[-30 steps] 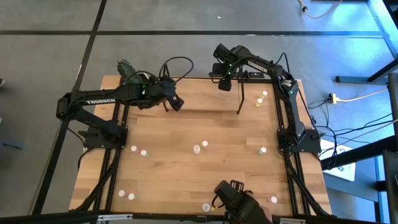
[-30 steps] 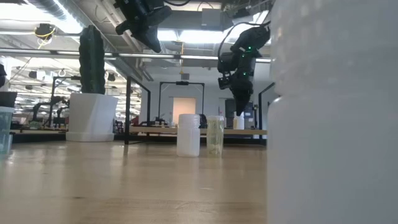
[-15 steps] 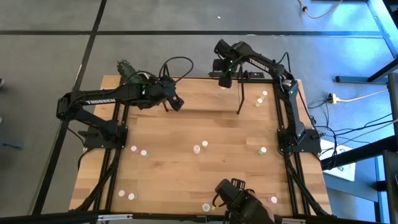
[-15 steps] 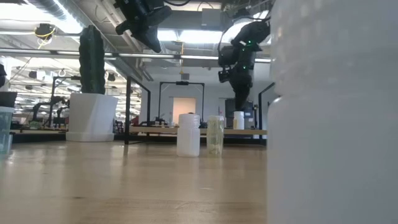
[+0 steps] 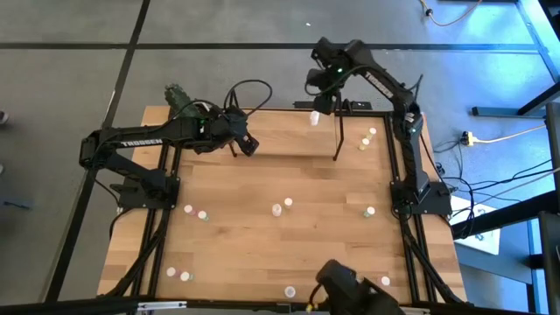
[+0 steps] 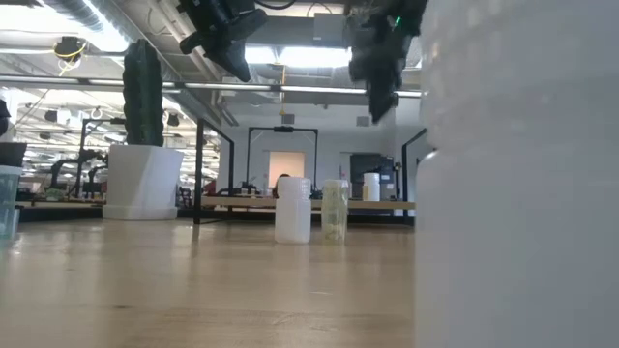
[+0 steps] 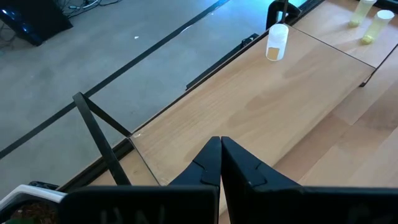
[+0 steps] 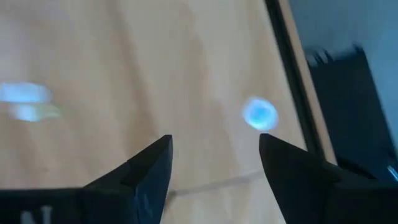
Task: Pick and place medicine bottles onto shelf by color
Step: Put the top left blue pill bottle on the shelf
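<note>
My right pincer (image 5: 320, 103) hangs empty, fingers apart, well above the small white cylindrical medicine bottle (image 5: 314, 116) standing on the light wooden floor of the black wire shelf (image 5: 346, 147). I judge this placement done; next I must swing out to fetch another from the table. My left pincer (image 5: 248, 144), fingers together, waits well off to the side of that bottle.

Count from the high view: twelve tiny whitish cylindrical medicine bottles (image 5: 276, 210), one well below the right gripper (image 5: 319, 101), two near it, nine well apart. One black wire shelf with wooden floor (image 5: 280, 131). One white cactus pot (image 6: 143, 182). Two dark arms.
</note>
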### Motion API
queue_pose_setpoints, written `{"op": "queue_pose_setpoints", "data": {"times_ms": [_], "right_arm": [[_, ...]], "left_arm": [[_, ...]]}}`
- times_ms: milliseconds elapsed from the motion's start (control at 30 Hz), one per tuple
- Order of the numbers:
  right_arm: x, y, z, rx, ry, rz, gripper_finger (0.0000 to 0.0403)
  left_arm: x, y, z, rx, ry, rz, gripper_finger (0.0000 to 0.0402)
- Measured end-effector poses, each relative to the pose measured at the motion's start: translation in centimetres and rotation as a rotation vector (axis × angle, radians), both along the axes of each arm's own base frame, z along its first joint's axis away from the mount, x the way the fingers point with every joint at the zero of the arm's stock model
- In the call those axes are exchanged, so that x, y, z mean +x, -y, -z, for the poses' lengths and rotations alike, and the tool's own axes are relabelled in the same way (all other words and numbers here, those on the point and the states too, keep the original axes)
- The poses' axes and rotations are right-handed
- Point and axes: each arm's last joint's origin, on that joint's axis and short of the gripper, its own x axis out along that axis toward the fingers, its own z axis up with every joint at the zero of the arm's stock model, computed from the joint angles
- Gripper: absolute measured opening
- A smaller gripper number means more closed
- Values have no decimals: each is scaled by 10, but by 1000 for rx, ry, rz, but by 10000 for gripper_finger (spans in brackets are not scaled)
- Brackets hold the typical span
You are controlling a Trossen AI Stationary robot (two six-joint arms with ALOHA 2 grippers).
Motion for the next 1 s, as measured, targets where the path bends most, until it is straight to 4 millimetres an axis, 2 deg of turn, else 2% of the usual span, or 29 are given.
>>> {"op": "queue_pose_setpoints", "data": {"times_ms": [200, 333, 433, 667, 833, 1000], "right_arm": [[-6, -43, -41, -44, 118, -113, 241], [-7, -84, -67, -114, 182, -264, 241], [-5, -113, -77, -152, 193, -354, 241], [6, -165, -86, -220, 184, -478, 241], [12, -187, -86, -167, 184, -452, 241], [9, -203, -88, -172, 163, -404, 241]], "left_arm": [[0, 0, 0, 0, 0, 0, 0], [0, 0, 0, 0, 0, 0, 0], [0, 0, 0, 0, 0, 0, 0], [0, 0, 0, 0, 0, 0, 0], [0, 0, 0, 0, 0, 0, 0], [2, 1, -1, -42, 37, 21, 0]]}}
